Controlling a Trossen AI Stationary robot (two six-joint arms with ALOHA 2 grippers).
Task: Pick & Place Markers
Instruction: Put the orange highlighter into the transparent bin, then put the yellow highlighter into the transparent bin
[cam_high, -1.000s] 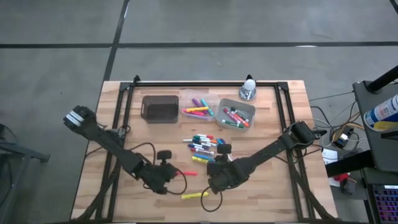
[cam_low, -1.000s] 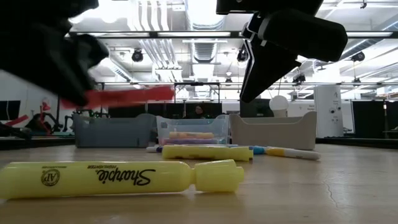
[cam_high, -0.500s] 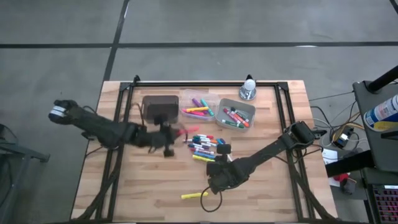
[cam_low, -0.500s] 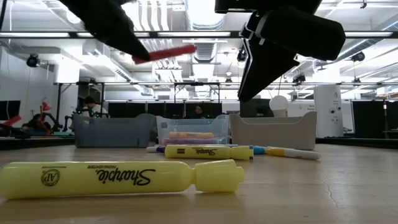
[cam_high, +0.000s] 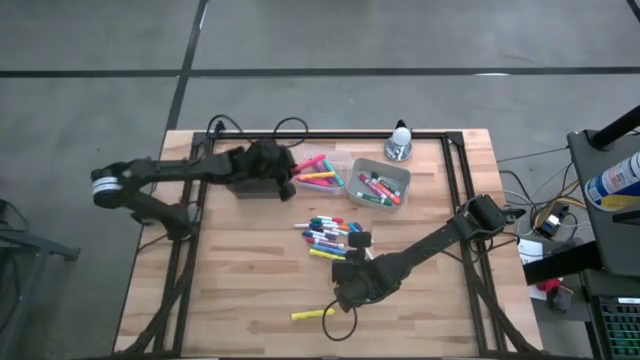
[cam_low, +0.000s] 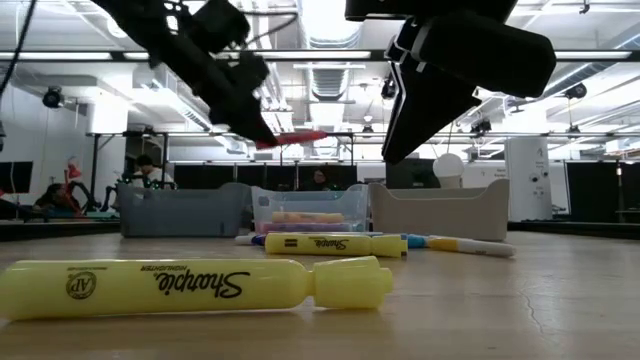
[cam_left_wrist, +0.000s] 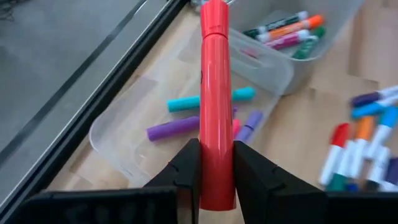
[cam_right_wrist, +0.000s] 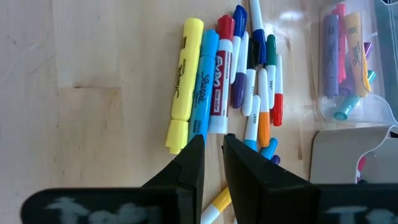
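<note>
My left gripper (cam_left_wrist: 216, 168) is shut on a red marker (cam_left_wrist: 216, 93) and holds it in the air at the table's far side. There it hangs over the clear bin (cam_high: 318, 182), which has several markers in it. The low view shows the red marker (cam_low: 290, 138) high above the bins, sticking out of the left gripper (cam_low: 255, 125). My right gripper (cam_right_wrist: 212, 146) hovers above the near end of the loose pile of markers (cam_high: 325, 237) at mid-table. Its fingers stand a narrow slit apart with nothing between them. My left gripper pinches the red marker's rear end (cam_left_wrist: 216, 186) between its two fingers. The fingers come slanting down from the table's left and lie along the marker, which sticks out forward past the fingertips. The marker is lifted clear, nearly level, its free end (cam_left_wrist: 213, 12) over the clear bin.
A dark bin (cam_high: 245, 178) stands left of the clear one, and a grey bin (cam_high: 380, 186) of markers stands right of it. A yellow highlighter (cam_high: 313, 314) lies alone near the front edge. A small white-topped object (cam_high: 400, 140) sits at the far edge. Black rails (cam_high: 195, 200) frame the tabletop.
My left gripper has swung from the near middle of the table toward the far edge and risen, rolling its wrist. It has carried the red marker over to the clear bin. The marker has stayed pinched and roughly level.
</note>
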